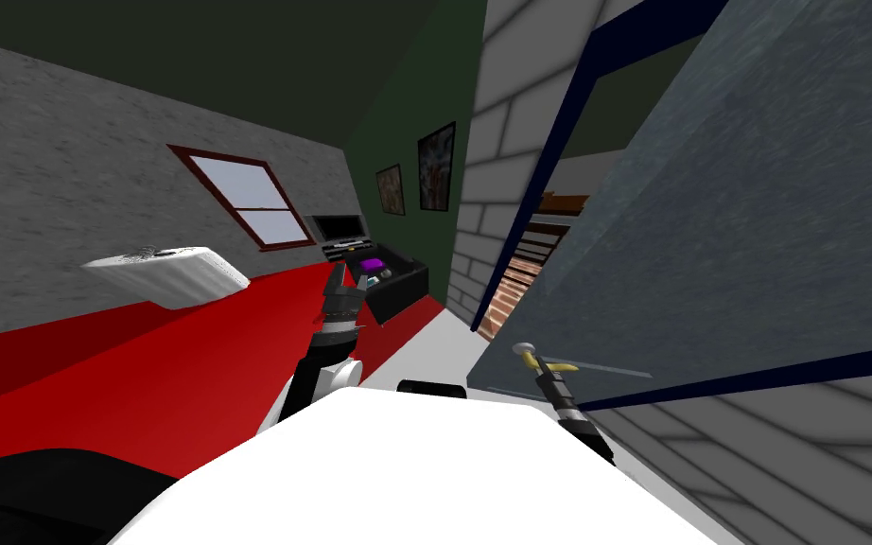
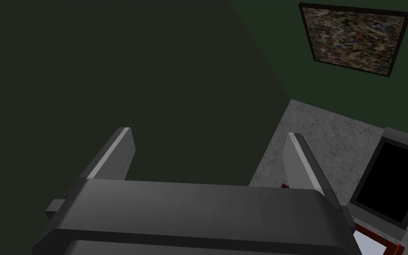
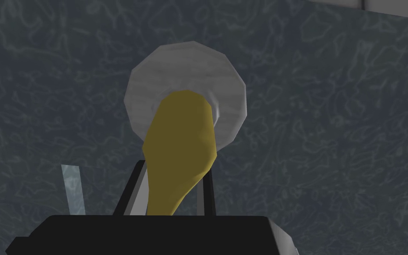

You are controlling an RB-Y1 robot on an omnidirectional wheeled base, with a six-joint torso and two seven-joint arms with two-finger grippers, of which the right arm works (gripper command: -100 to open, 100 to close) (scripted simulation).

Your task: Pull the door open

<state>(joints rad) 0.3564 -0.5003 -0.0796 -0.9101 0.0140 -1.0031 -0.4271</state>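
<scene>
**A:** What is held in the right gripper [image 3: 172, 170]?

**B:** The yellow handle [image 3: 178, 141] is clamped between its two fingers, which are pressed against the handle's sides. Nothing else is held.

**A:** How is the handle laid out from there?

**B:** Its long axis runs from the grey round plate [image 3: 185, 75] on the door [image 3: 331, 133] back toward the gripper's body, and the free end sticks out past the fingers. The door face stands straight ahead of the gripper, just beyond the plate.

**A:** Which arm is nearer?

**B:** The right one, since it is already on the handle. The left gripper [image 2: 209, 133] is raised well apart from the door, with its fingers spread wide and nothing between them.

**A:** Is the door judged open?

**B:** Partly. In the head view a gap can be seen between the door's far edge and the dark blue frame [image 1: 557, 142], with shelves or slats beyond it. A pull back toward the body is probably what is needed, with the grip kept firm so the handle is not slipped off.

**A:** And the room?

**B:** A pale brick wall [image 1: 510, 114] is set around the frame. A red surface [image 1: 169, 378] lies to the left, and a window [image 1: 245, 199] is seen on the grey wall.
</scene>
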